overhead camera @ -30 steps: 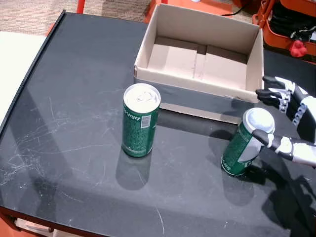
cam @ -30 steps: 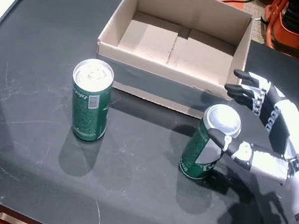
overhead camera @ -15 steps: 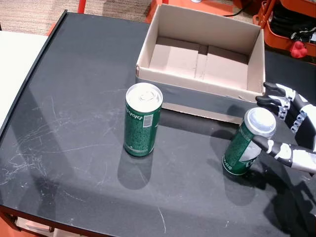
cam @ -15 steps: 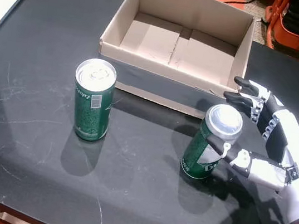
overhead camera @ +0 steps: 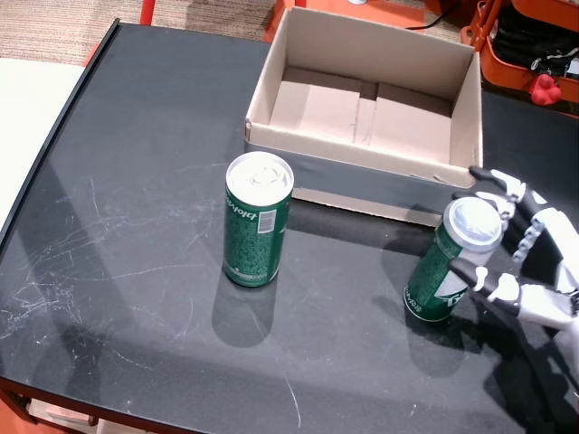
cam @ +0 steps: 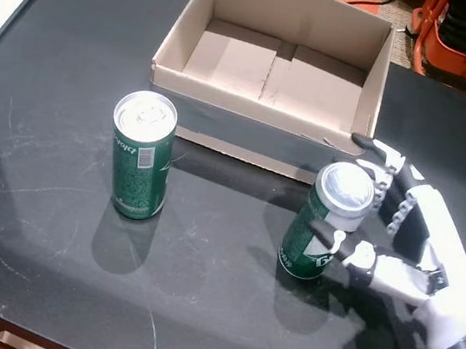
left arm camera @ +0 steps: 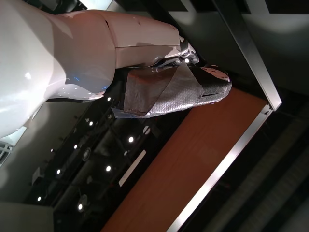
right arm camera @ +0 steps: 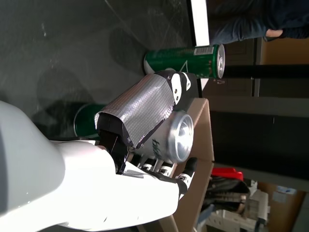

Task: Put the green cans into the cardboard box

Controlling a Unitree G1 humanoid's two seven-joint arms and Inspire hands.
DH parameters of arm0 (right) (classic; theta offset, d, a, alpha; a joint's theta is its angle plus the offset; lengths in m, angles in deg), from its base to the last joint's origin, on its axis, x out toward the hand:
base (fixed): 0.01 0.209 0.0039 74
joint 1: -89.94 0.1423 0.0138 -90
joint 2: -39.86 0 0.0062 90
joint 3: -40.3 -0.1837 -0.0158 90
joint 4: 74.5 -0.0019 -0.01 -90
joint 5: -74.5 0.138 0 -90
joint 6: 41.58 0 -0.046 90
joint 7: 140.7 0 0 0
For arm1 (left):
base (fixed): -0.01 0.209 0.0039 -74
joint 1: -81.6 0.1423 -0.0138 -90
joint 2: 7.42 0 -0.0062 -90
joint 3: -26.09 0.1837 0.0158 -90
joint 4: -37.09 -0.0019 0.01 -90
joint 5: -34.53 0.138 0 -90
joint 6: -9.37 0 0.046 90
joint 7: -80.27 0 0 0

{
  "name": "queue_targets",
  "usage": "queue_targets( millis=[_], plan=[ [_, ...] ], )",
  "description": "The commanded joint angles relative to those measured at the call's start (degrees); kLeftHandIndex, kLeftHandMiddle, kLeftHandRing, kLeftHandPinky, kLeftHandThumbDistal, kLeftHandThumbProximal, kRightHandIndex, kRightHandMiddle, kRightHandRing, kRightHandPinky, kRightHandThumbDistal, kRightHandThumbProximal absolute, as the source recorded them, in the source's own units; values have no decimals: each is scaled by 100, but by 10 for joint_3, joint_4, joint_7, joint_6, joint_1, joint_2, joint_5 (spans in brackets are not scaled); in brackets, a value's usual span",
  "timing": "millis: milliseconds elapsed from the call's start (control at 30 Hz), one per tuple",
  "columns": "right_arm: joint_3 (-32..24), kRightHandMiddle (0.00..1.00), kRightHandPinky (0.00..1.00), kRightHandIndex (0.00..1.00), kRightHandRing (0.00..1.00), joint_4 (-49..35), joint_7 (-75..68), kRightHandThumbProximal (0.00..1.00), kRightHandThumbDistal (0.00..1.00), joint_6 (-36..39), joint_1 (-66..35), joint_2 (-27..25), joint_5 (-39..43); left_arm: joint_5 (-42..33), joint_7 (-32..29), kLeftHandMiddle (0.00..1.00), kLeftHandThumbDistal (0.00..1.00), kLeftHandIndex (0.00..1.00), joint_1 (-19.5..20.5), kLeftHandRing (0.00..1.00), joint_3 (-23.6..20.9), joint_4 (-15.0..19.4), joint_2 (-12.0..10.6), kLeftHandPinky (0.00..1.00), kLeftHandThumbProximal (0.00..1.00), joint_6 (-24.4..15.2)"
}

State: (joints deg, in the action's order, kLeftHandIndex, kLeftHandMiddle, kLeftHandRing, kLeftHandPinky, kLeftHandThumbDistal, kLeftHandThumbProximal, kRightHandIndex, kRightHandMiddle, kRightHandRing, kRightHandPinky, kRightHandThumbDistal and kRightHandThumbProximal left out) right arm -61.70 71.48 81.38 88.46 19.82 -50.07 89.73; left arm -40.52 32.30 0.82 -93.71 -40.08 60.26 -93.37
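Two green cans stand on the black table. One is upright left of centre, also seen in the right wrist view. The other can stands at the right, base on the table. My right hand is open around it, thumb on its front and fingers behind its top. The cardboard box sits just behind, open and holding nothing. In the left wrist view my left hand shows only a taped part, fingers hidden.
Orange equipment with a red object stands past the table's far right corner. The table's raised left edge borders a white surface. A person's sleeve and hand show in the right wrist view.
My right hand has moved slightly lower at the right-hand can, without closing. The left-hand can and the box have not moved.
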Motion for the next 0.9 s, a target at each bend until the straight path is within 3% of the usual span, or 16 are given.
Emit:
queue_targets(
  millis=[0,867],
  plan=[
    [-2,75,86,81,77,14,-3,36,100,2,2,4,-3,-1,9,95,10,82,12,100,-3,12,-31,100,100,1],
    [-8,78,87,85,80,107,-20,37,100,-3,29,27,-21,-12,15,91,10,81,24,99,-15,24,-24,96,100,14]
  ],
)
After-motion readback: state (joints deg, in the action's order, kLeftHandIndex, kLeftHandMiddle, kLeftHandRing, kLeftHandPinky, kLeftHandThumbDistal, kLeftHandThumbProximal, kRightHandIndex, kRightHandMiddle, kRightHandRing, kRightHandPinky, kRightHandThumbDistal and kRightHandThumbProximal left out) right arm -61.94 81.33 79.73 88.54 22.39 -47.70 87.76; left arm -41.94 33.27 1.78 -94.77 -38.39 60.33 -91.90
